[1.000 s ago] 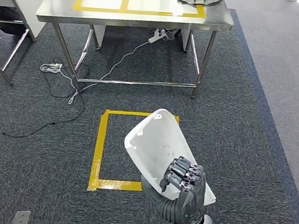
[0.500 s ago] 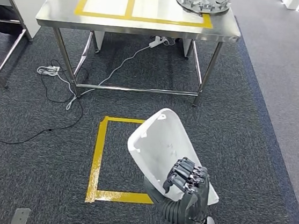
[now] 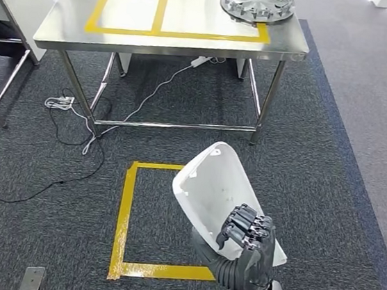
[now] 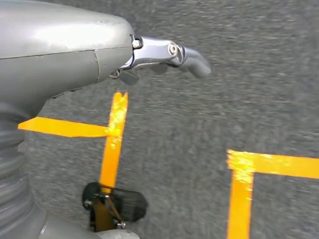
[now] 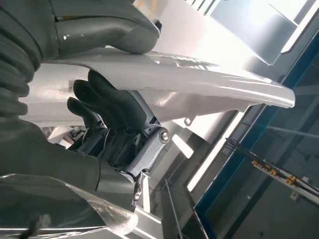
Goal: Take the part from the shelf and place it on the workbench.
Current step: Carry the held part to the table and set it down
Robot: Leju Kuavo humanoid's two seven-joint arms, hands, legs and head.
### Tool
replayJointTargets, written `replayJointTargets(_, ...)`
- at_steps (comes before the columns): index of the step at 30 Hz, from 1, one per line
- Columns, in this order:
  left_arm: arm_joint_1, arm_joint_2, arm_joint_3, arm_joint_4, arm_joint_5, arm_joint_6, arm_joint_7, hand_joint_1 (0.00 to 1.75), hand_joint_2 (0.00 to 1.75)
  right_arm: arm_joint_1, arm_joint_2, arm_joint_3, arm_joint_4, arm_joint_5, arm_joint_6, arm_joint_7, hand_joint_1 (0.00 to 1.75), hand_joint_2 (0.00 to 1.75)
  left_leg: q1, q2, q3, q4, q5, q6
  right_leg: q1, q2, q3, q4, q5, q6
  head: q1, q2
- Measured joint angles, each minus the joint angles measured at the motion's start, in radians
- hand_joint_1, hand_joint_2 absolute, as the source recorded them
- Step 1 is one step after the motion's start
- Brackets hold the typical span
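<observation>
Fingers (image 3: 245, 224) of the right hand (image 3: 247, 248) curl over the near edge of the white part (image 3: 217, 186), thumb under it; the right wrist view confirms the clamp, dark fingers on one face and thumb on the other. Left hand (image 4: 56, 50) hangs over the carpet; its fingers are mostly hidden behind the wrist cover, so whether they are apart or together cannot be told.

Key relation: the worktop (image 3: 63, 21) lies ahead of and above the held part, well apart from it, across a stretch of carpet with a yellow tape square (image 3: 122, 221) on the floor. The part's long axis runs from the hand forward and to the left, toward the worktop's near edge. Judgement: the carry is under way, placement not yet begun; the right hand is the one to deliver.

On the worktop, left to right: taped yellow rectangles (image 3: 160, 5), then a round metal fixture (image 3: 258, 0) at the far right corner.

Part appearance: thin, white, glossy shell, shallowly dished, rounded at the far end, narrowing toward the hand.
</observation>
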Motion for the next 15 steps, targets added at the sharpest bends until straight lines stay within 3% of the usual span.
replayJointTargets(2,0.005,0.002,0.000,0.000,0.002,0.000,0.000,0.00,1.75,0.001,0.000,0.000,0.000,0.001,0.000,0.000,1.75,1.75,0.003,0.000,-0.099,0.134,-0.023,-0.008,0.000,0.000,0.029,-0.004,-0.023,-0.001,-0.001,0.000)
replayJointTargets(3,0.009,0.002,0.000,0.000,0.003,0.000,0.000,0.00,1.75,0.003,0.000,0.000,0.001,0.002,0.000,0.000,1.75,1.75,0.004,0.000,-0.136,0.167,-0.010,-0.010,0.000,0.001,0.045,-0.004,-0.037,0.000,-0.001,0.000)
replayJointTargets(4,0.012,0.003,0.000,0.000,0.003,0.000,0.000,0.00,1.75,0.004,0.000,0.000,0.001,0.003,0.000,0.000,1.75,1.75,0.005,0.000,-0.156,0.160,0.028,-0.011,-0.001,0.003,0.063,-0.004,-0.051,0.002,-0.001,0.000)
replayJointTargets(5,0.014,0.003,0.000,0.000,0.004,0.000,-0.001,0.00,1.75,0.004,0.000,0.000,0.001,0.004,0.000,0.001,1.75,1.75,0.005,0.000,-0.157,0.117,0.084,-0.011,-0.002,0.004,0.082,-0.004,-0.067,0.005,-0.001,0.000)
replayJointTargets(6,0.016,0.004,0.000,0.000,0.004,0.000,-0.001,0.00,1.75,0.004,0.000,0.000,0.001,0.005,0.000,0.001,1.75,1.75,0.005,0.001,-0.147,0.059,0.142,-0.010,-0.004,0.004,0.100,-0.005,-0.083,0.009,-0.001,0.000)
replayJointTargets(7,0.017,0.004,0.000,0.000,0.003,-0.001,-0.001,0.00,1.75,0.004,0.000,0.000,0.001,0.005,0.000,0.002,1.75,1.75,0.002,0.002,-0.135,0.009,0.181,-0.008,-0.003,0.005,0.115,-0.008,-0.098,0.014,-0.002,0.000)
replayJointTargets(8,0.017,0.004,0.000,0.000,0.003,-0.001,-0.002,0.00,1.75,0.004,0.000,0.000,0.001,0.006,0.000,0.002,1.75,1.75,-0.001,0.004,-0.117,-0.034,0.192,-0.003,-0.003,0.006,0.126,-0.012,-0.111,0.021,-0.004,0.000)
replayJointTargets(10,0.017,0.004,0.000,0.001,0.003,-0.002,-0.002,0.00,1.75,0.004,0.000,0.000,0.000,0.007,0.000,0.003,1.75,1.75,-0.006,0.005,-0.093,-0.068,0.163,0.013,0.000,0.007,0.146,-0.024,-0.119,0.036,-0.006,0.000)
replayJointTargets(12,0.018,0.004,0.000,0.000,0.003,-0.002,-0.002,0.00,1.75,0.002,0.000,-0.001,0.000,0.007,0.000,0.004,1.75,1.75,-0.003,0.001,-0.067,-0.093,0.142,0.031,0.000,0.006,0.149,-0.007,-0.102,0.049,-0.005,0.000)
replayJointTargets(13,0.018,0.003,0.000,0.000,0.003,-0.002,-0.003,0.00,1.75,0.001,0.000,-0.001,-0.001,0.008,0.000,0.003,1.75,1.75,-0.001,-0.001,-0.053,-0.104,0.136,0.039,0.000,0.005,0.131,0.032,-0.088,0.054,-0.003,0.000)
replayJointTargets(15,0.018,0.003,0.000,0.000,0.003,-0.002,-0.004,0.00,1.75,0.000,0.000,-0.001,-0.002,0.009,0.000,0.003,1.75,1.75,0.001,-0.003,-0.018,-0.125,0.121,0.050,0.000,0.004,0.042,0.153,-0.080,0.058,0.001,0.000)
